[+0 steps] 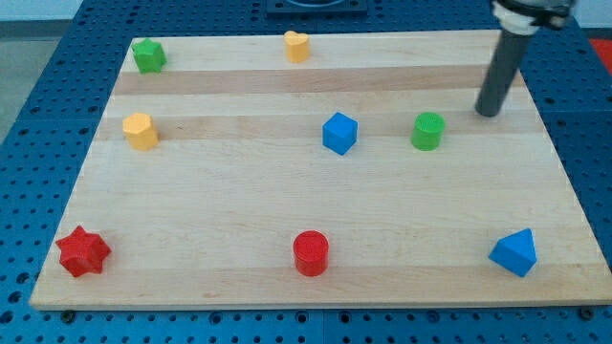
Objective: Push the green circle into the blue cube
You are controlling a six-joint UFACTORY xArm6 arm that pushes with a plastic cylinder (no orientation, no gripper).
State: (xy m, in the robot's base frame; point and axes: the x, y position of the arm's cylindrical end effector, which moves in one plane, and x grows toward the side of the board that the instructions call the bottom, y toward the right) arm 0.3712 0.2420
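1. Wooden board (287,229) on a blue perforated table is seen.
2. Nothing is gripped (only a rod is carried); my tip (490,113) is placed up-right of the green circle (427,131), apart.
3. The blue cube (338,133) is found left of it.
4. The tip should be brought to the circle's right side, then pushed straight left.

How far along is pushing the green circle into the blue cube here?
Nothing done yet: the green circle sits apart from the blue cube, to its right in the view. In hand: my tip stands up-right of the circle, not touching. Left: the whole leftward push.
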